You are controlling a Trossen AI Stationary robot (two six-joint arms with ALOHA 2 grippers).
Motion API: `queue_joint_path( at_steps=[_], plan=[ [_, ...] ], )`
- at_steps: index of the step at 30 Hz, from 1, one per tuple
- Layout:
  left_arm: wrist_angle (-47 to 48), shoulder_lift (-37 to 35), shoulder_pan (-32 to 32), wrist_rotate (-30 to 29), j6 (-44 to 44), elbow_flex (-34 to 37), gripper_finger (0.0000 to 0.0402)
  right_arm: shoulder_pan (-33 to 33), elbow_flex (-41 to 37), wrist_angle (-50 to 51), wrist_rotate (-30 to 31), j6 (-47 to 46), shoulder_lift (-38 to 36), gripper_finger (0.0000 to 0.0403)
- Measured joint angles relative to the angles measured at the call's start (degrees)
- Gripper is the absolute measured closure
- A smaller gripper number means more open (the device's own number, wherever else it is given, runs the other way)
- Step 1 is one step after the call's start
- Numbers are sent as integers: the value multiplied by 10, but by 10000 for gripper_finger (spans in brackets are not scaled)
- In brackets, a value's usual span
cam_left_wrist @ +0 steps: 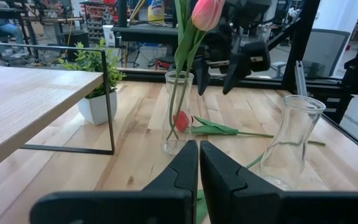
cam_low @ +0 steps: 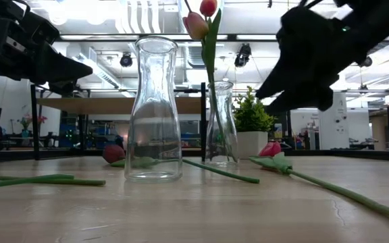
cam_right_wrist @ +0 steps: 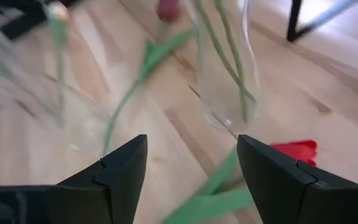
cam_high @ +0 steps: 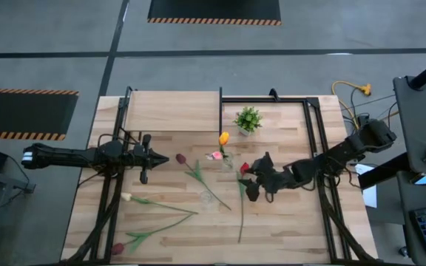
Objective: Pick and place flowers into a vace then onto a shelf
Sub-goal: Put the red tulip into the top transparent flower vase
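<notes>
Near the middle of the planked wooden tabletop (cam_high: 287, 222), a clear glass vase (cam_low: 221, 125) stands upright and holds two artificial tulips, one orange-yellow (cam_high: 223, 137) and one pink (cam_high: 217, 155), their thin green stems reaching down inside it. A second clear glass carafe-shaped vase (cam_low: 154, 111) stands empty close by, nearer the front edge. The right gripper (cam_high: 251, 182) hangs just beside the filled vase, its two dark fingers spread wide apart and holding nothing; a red tulip (cam_high: 245, 168) lies flat on the wood beneath it, its long stem running toward the front edge. The left gripper (cam_high: 176, 159) hovers to the left of the vases, its fingers pressed together and empty. Three more flowers lie flat on the table: a dark red tulip (cam_high: 181, 158) between the left gripper and the vases, a cream tulip (cam_high: 126, 197) farther toward the front left, and another dark red tulip (cam_high: 117, 248) at the front left corner. The raised light-wood shelf (cam_high: 172, 111) on its thin black frame sits at the back left, and a small bushy green potted plant (cam_high: 248, 120) stands just beside it.
</notes>
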State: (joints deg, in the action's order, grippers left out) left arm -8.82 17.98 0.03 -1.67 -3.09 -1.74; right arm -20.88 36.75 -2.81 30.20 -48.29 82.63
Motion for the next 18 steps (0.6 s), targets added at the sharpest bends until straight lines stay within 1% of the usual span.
queue_joint_path(
  at_steps=[4, 7, 11, 18],
  plan=[
    [0, 0, 0, 0, 0, 0, 402, -1, 47, 90, 0, -29, 28, 163],
    [0, 0, 0, 0, 0, 0, 402, -3, 72, 128, -2, -53, 48, 163],
    [0, 0, 0, 0, 0, 0, 402, -5, 89, 147, -6, -79, 70, 163],
    [0, 0, 0, 0, 0, 0, 402, -16, 95, 150, -21, -124, 84, 163]
  ],
)
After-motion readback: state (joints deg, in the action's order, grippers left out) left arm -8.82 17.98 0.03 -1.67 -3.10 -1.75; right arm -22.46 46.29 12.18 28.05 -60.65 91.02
